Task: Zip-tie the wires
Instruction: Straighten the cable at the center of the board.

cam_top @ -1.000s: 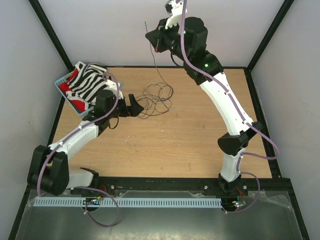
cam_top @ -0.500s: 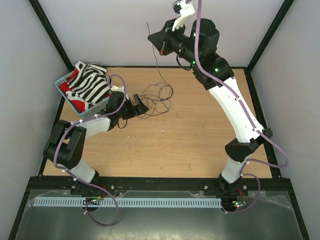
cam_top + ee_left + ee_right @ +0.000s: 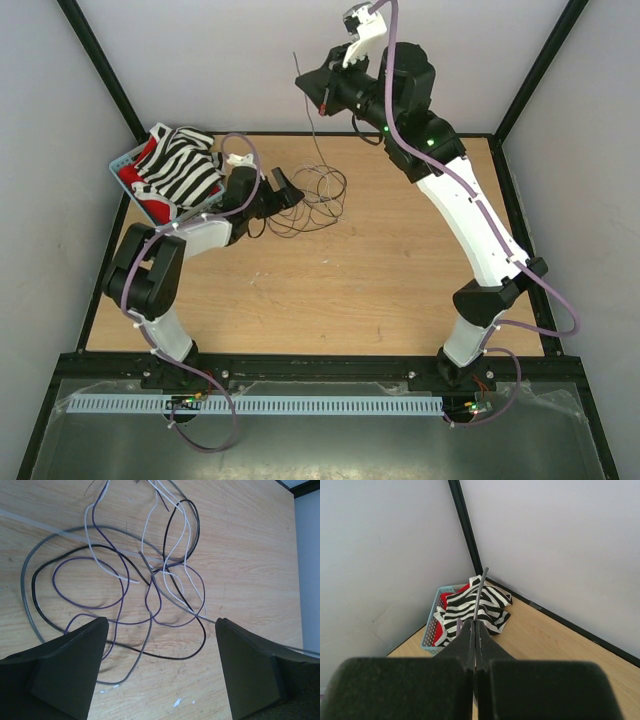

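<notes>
Inspector: Overhead camera?
Assessor: Fixed, high, behind the near edge of the light wooden tabletop [image 3: 350, 290], facing down and forward across all of it.
Inspector: Left wrist camera?
Assessor: Close to the board, looking steeply down past the black left gripper [image 3: 161, 624] onto the tangle of thin black, purple, grey and white wires [image 3: 150, 580]. The overhead view shares that tangle [image 3: 318, 190], small, at far centre.
Inspector: Right wrist camera?
Assessor: Carried high, facing along the black right gripper [image 3: 475, 626] and the thin grey strip [image 3: 479, 592] it pinches, toward the far-left corner. The blue plastic mesh basket [image 3: 431, 625] of striped cloth there is shared: overhead shows this basket [image 3: 120, 162] at left.
</notes>
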You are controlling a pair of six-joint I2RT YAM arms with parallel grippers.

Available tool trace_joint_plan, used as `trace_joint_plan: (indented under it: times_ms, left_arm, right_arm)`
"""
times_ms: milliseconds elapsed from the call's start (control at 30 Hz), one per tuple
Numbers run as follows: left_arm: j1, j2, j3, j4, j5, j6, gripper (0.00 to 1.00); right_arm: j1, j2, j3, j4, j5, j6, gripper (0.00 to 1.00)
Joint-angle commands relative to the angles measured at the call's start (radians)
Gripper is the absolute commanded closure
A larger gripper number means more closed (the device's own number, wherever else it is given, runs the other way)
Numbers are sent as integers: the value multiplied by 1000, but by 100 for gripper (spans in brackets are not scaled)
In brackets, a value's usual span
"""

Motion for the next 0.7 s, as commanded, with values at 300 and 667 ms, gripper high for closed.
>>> trace_joint_plan:
  times_ms: [300,667]
  left_arm:
    - [-11,159,109,63,19,-20,19]
    - [-14,190,168,86,50,13,48]
  right_arm:
    - [-3,-37,-40,66,-7,2,100]
    - [-3,-40,-61,74,0,-11,100]
